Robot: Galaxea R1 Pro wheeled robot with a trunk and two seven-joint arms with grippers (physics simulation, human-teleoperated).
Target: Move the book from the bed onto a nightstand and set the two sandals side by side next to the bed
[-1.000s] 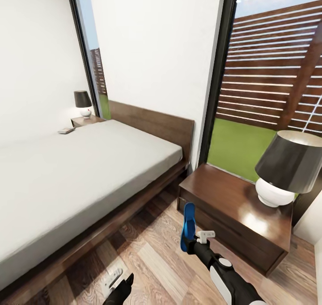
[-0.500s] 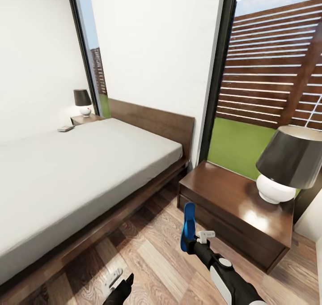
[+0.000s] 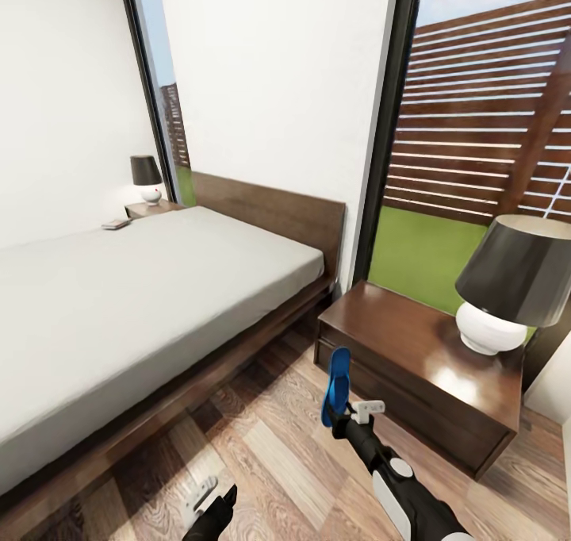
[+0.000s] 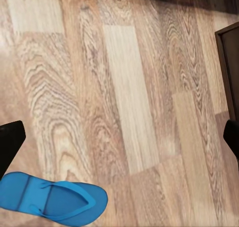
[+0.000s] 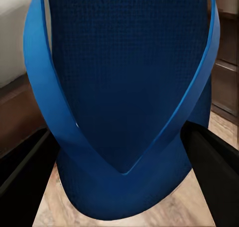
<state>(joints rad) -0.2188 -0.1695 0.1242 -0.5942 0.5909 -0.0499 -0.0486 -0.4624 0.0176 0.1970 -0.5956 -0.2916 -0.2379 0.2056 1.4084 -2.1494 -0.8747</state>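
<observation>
Brown wood-plank floor [image 3: 270, 454] runs through the white-walled bedroom, between the wide low bed [image 3: 143, 303] with its dark wood frame and bare grey mattress and the glossy dark-brown nightstand [image 3: 412, 374] with two wide drawers. That nightstand stands just beside the headboard end and carries a lamp with a dark shade and white round base [image 3: 507, 287]. A second nightstand [image 3: 149, 208] sits at the bed's far side, with a smaller lamp on it. On the mattress's far edge, near that stand, lies a small flat object [image 3: 116, 224], too small to identify.

The right gripper [image 3: 342, 420] clamps one bright blue sandal [image 3: 336, 384] upright above the floor, in front of the near nightstand. The left gripper [image 3: 208, 500] hangs low with fingers spread apart; its wrist view shows the other blue sandal [image 4: 50, 201] lying flat on the planks.
</observation>
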